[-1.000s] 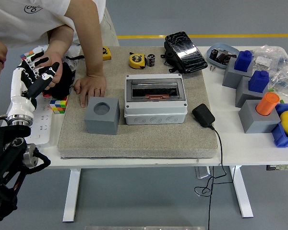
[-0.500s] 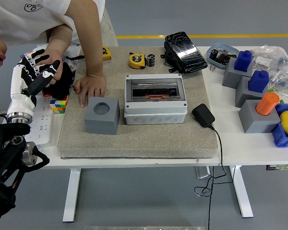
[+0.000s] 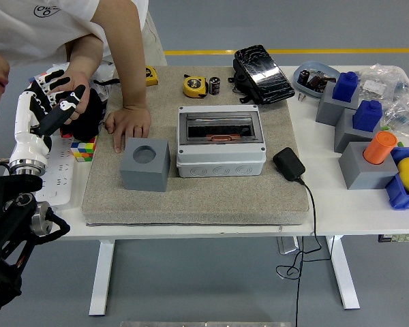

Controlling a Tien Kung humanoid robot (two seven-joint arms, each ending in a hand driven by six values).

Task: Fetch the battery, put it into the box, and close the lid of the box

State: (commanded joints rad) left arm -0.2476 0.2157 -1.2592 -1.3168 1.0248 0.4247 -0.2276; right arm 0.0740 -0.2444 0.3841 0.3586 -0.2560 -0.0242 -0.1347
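The table is big and white, with a brown mat on it. A person leans over the far left corner. One of their hands lies flat on the mat, and the other is touching my left hand. My hand is lifted up at the left edge, next to a dark lump I cannot make out. I cannot tell if my fingers hold anything. The gray box sits in the middle of the mat with its see-through lid down. The small battery stands near the far edge, beside the yellow tape measure. I think I could bump the person when I reach, because their arms are in my way.
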